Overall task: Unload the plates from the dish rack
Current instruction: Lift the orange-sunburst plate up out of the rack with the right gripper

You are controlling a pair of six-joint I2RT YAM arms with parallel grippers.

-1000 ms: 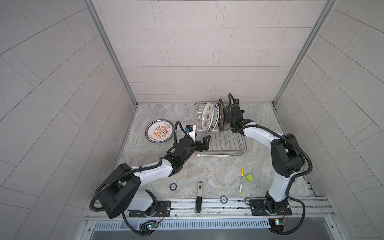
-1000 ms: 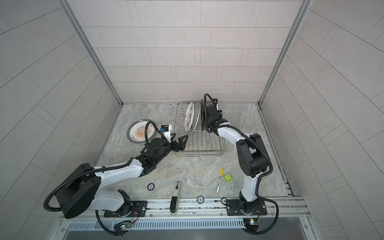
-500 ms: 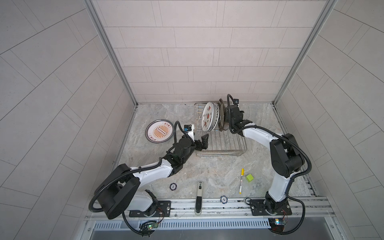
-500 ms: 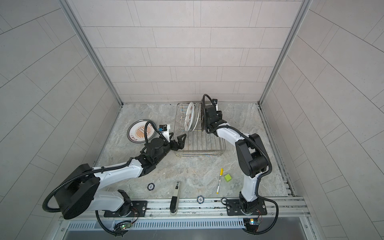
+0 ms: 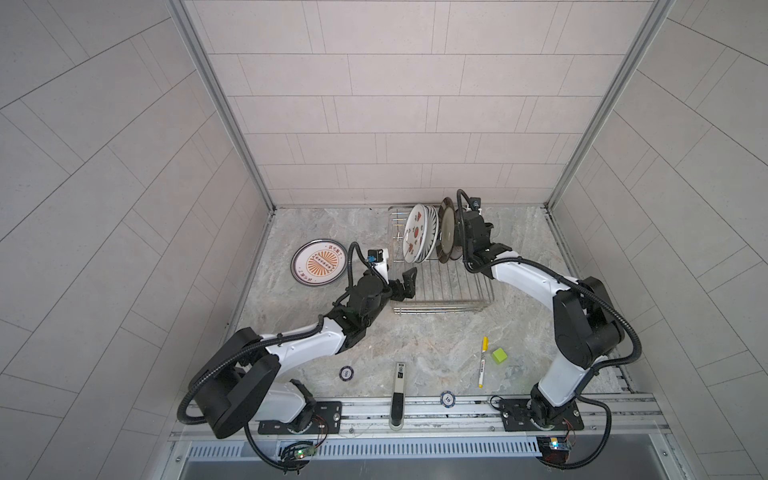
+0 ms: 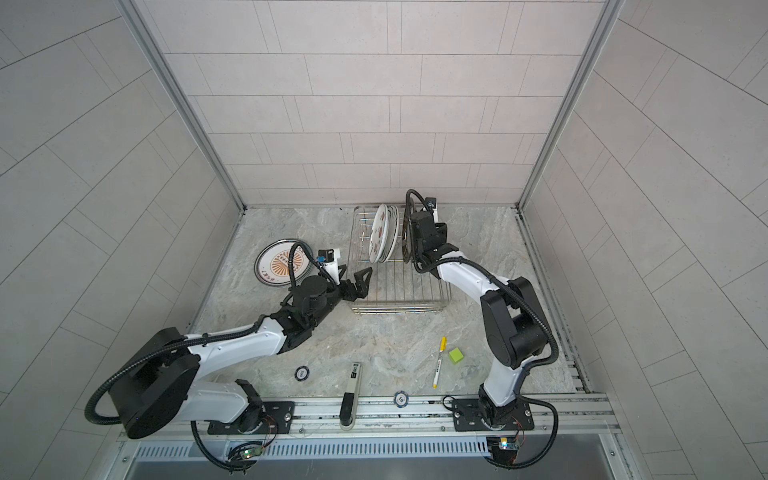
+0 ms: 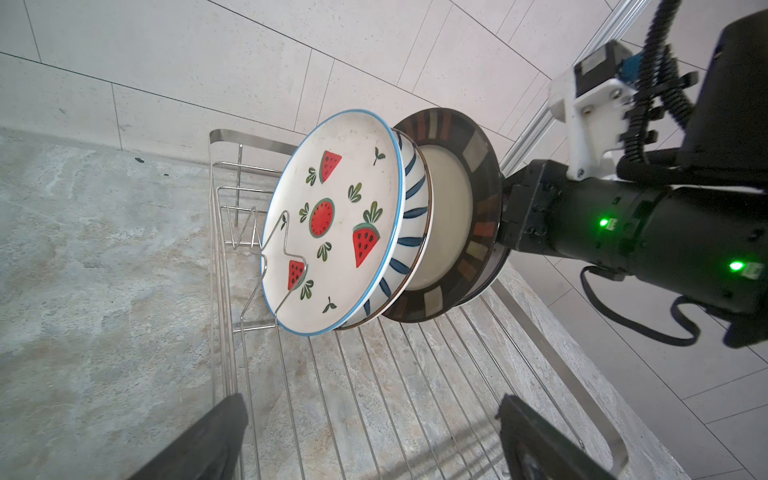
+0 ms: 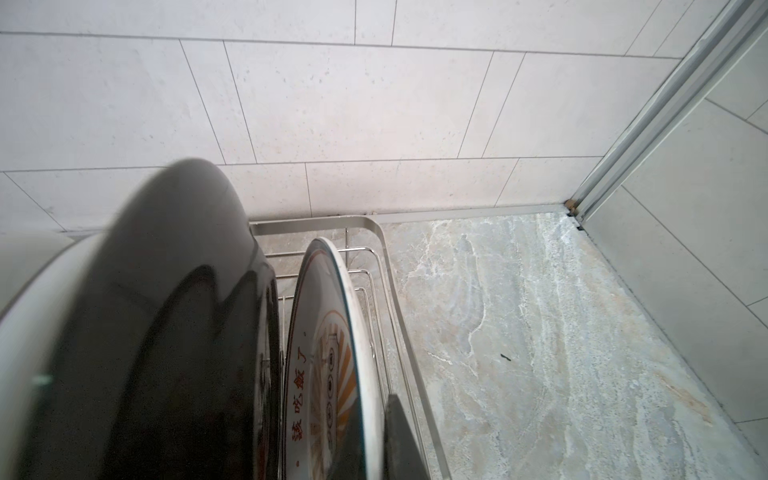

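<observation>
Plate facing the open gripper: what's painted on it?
That plate: red watermelons, green leaves, blue rim; best in left wrist view.

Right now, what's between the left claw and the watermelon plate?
Only bare wire floor of the dish rack, plus one bent prong in front of the watermelon plate. The left wrist view shows it.

I can pass over the bare wires of the dish rack (image 5: 444, 286); at 12 o'clock the plates (image 5: 417, 237) block me.

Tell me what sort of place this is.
Probably a robot test cell dressed as a kitchen: tiled walls, two arms on a rail, and a dish rack holding plates.
</observation>
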